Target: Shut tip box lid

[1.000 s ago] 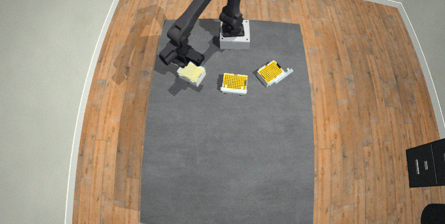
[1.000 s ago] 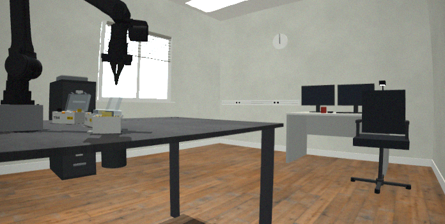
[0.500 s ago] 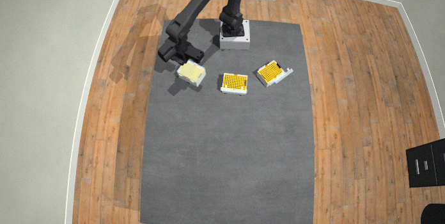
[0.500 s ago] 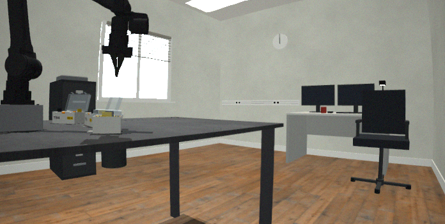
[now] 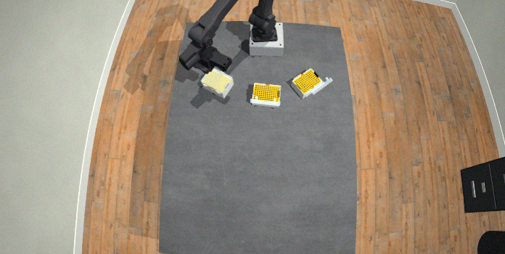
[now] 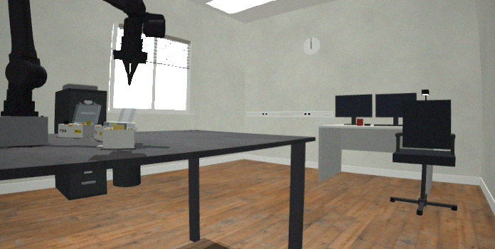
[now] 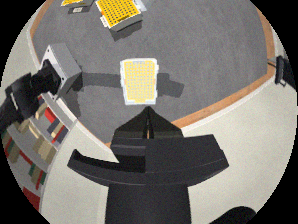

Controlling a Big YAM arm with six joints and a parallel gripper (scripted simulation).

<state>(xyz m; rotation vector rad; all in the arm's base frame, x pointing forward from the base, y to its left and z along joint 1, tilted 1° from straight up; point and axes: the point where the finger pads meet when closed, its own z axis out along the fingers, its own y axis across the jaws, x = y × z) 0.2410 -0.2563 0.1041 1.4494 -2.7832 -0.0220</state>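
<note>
Three white tip boxes with yellow tips stand on the dark bench. The left box (image 5: 217,83) looks paler, with its clear lid lying down over the tips; I cannot tell whether it is latched. It also shows in the wrist view (image 7: 140,80) and as the nearest box in the side view (image 6: 119,135). The middle box (image 5: 266,93) and the right box (image 5: 308,82) show bright tips, and their lids are open. I cannot read which box is TB2. My gripper (image 6: 129,77) (image 5: 212,64) (image 7: 148,110) is shut and empty, pointing down, well above the left box's back edge.
The robot base (image 5: 266,43) stands on the bench behind the middle box. The bench's left edge (image 5: 174,89) lies close to the left box. A dark cabinet (image 6: 80,107) stands beyond the bench.
</note>
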